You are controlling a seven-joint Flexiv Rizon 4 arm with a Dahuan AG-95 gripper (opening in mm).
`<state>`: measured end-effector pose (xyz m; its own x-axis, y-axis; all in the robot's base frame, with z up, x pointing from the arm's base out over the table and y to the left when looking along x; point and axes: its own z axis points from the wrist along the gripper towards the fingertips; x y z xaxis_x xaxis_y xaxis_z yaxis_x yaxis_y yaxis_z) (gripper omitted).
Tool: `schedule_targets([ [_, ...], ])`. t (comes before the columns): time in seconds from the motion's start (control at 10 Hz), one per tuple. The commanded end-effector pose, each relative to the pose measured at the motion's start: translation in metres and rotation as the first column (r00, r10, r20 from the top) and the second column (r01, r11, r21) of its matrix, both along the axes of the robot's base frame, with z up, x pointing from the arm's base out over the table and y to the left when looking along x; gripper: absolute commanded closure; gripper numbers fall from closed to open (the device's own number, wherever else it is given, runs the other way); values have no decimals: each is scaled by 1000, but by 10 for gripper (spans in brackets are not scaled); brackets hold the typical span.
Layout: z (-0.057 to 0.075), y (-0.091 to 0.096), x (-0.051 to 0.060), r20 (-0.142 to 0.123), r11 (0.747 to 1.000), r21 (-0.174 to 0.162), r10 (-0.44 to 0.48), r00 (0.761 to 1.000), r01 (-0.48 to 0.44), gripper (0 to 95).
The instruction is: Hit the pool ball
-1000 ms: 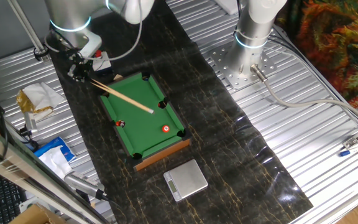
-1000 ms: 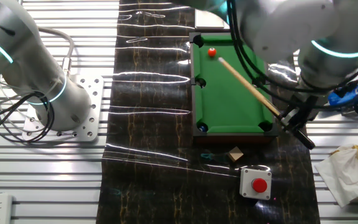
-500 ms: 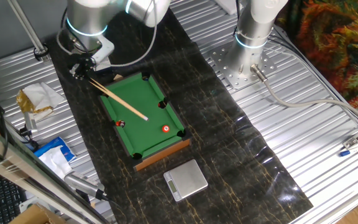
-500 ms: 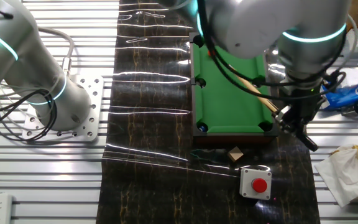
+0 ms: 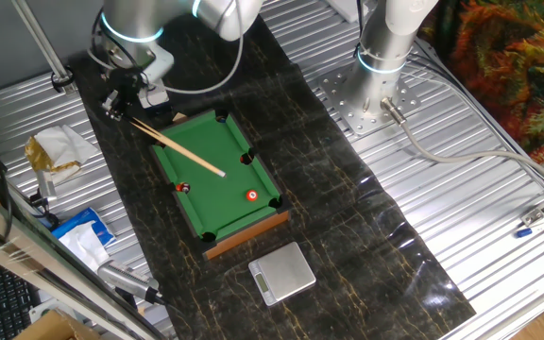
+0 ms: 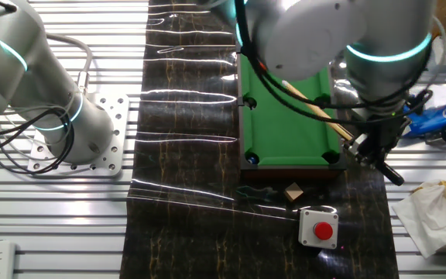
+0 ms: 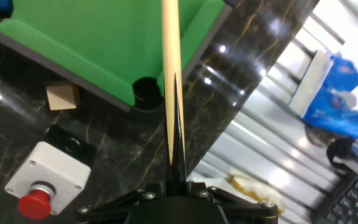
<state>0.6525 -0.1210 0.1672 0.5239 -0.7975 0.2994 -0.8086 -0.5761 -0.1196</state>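
Note:
The green mini pool table [image 5: 217, 161] lies on the dark mat. The pool ball [image 5: 252, 195], red with a white spot, rests near the table's front right corner pocket. A darker little ball [image 5: 182, 187] sits by the left cushion. My gripper [image 5: 118, 106] is off the table's far left corner, shut on the butt of a wooden cue [image 5: 179, 147]. The cue slants over the felt, its tip near the middle, well short of the pool ball. In the hand view the cue [image 7: 170, 68] runs from my gripper [image 7: 178, 186] past a corner pocket [image 7: 145, 91]. In the other fixed view my arm hides the pool ball.
A silver scale [image 5: 283, 272] lies in front of the table. A red button box [image 6: 318, 227] and a small wooden cube [image 6: 292, 191] lie by the table's end near my gripper. Crumpled paper [image 5: 55, 151], a blue packet [image 5: 78, 236] and a second arm's base [image 5: 383, 57] stand around.
My arm has shifted back and the cue has swung slightly, its tip drawing back toward the table's middle. Both balls stay in place.

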Motion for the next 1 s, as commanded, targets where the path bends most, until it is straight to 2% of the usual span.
schedule_targets([
  [0.1,-2,4,2,-13,999,-9,-49,999,49,950],
  [0.4,-7,12,4,-9,998,-39,-43,999,43,950],
  [1.0,-16,23,7,-12,998,-50,-25,1000,24,950],
])
